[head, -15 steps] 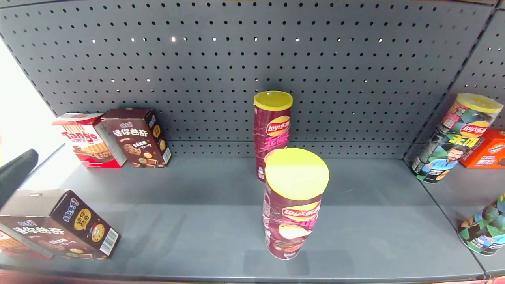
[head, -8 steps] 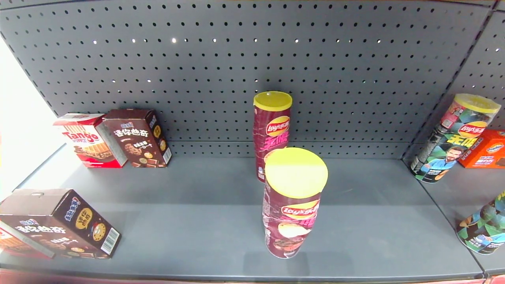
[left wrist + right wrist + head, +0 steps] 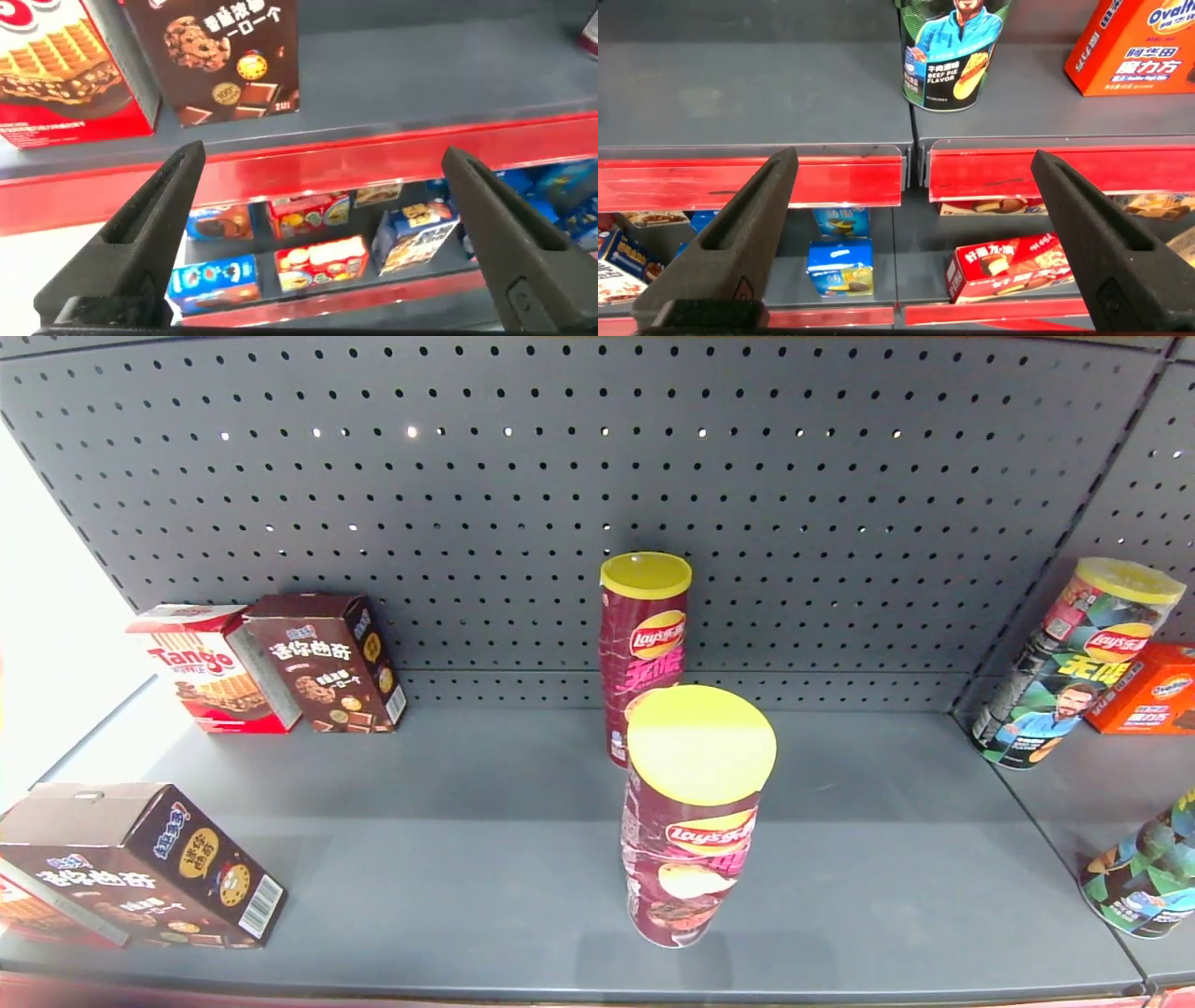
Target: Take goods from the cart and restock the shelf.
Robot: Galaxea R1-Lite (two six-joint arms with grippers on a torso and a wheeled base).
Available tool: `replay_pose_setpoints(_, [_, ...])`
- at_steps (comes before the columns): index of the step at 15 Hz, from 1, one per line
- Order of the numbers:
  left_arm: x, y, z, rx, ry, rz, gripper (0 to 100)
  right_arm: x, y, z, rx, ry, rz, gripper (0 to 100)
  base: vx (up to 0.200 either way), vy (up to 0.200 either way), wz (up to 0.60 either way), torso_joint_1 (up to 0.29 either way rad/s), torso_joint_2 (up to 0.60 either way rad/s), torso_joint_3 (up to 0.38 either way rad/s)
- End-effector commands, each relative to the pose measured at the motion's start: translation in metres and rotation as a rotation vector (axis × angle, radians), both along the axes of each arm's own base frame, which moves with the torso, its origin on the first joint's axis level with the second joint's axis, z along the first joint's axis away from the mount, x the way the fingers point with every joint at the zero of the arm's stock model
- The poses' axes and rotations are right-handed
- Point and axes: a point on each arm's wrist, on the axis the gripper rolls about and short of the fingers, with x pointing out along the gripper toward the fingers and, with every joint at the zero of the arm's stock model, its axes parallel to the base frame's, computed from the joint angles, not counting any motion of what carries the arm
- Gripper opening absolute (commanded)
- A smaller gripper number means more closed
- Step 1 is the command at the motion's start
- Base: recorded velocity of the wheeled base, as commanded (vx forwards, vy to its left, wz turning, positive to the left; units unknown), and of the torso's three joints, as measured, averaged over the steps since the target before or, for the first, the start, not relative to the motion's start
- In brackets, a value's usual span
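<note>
We have two maroon cans standing on the shelf (image 3: 467, 840). The front can (image 3: 695, 821) is upright near the front edge, and the back can (image 3: 644, 644) is upright right behind it, close to the pegboard (image 3: 560, 476).

The left hand (image 3: 322, 233) is spread wide, with nothing between its fingers and touching nothing. It hangs out in front of the shelf's red strip (image 3: 327, 173). Just past that strip, a brown box (image 3: 224, 56) and a red box (image 3: 65, 65) sit side by side near the edge.

The right hand (image 3: 915, 233) is also wide apart and empty, out in front of the shelf edge. Beyond it, a green can (image 3: 957, 51) stands upright with an orange box (image 3: 1139, 47) beside it.

Back left by the pegboard, we see a second brown box (image 3: 327, 663) touching a second red box (image 3: 205, 667).
</note>
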Motion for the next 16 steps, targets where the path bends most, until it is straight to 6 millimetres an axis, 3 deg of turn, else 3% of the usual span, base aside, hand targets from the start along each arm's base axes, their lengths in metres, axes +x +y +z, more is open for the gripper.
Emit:
replay_pose_setpoints(1, [-0.0006,0.0016,-0.0001,-0.007,0.001,-0.091,100,0.0001,0.0,0.0002,-0.001,0.0,0.001,100,0.0,0.0,0.0,0.0,0.0,0.0])
replay_pose_setpoints(16, [-0.007,0.0026,-0.002,-0.051,-0.071,-0.009,100,0.0001,0.0,0.0001,-0.001,0.001,-0.001,100,0.0,0.0,0.0,0.0,0.0,0.0])
